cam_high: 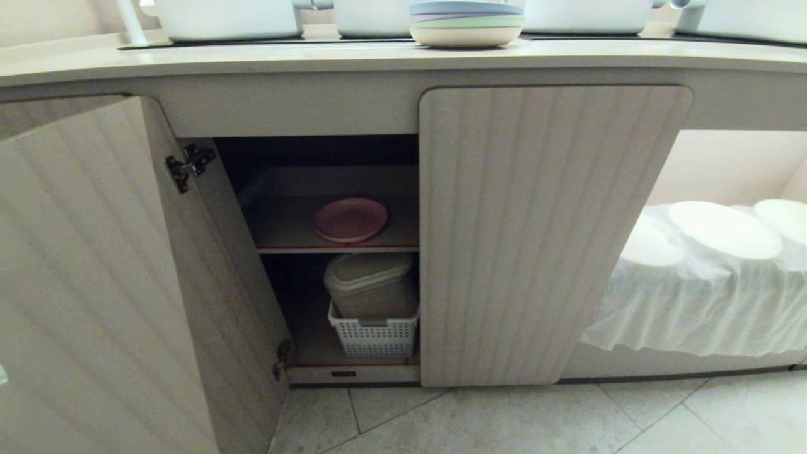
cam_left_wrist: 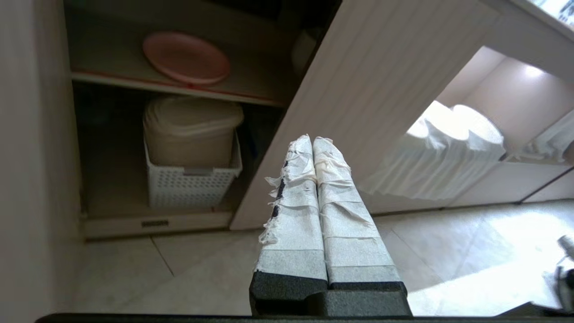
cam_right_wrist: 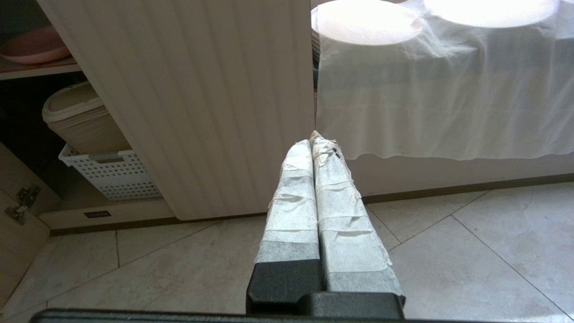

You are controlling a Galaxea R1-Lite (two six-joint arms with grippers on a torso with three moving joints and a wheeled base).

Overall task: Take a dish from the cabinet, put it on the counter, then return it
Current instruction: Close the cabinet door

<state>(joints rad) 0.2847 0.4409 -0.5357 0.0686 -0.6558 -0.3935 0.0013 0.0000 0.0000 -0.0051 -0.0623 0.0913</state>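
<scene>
The pink dish lies flat on the cabinet's grey, red-edged inner shelf; it also shows in the left wrist view, dish, and partly in the right wrist view, dish. The cabinet's left door stands swung wide open; its right door is closed. The cream counter runs above. My left gripper is shut and empty, low over the floor in front of the closed door, apart from the dish. My right gripper is shut and empty, parked low near the floor. Neither arm shows in the head view.
Below the shelf a beige lidded bin sits in a white perforated basket. A stack of pastel plates and white pots stand on the counter. To the right, white discs under white cloth fill an open recess. Tiled floor lies in front.
</scene>
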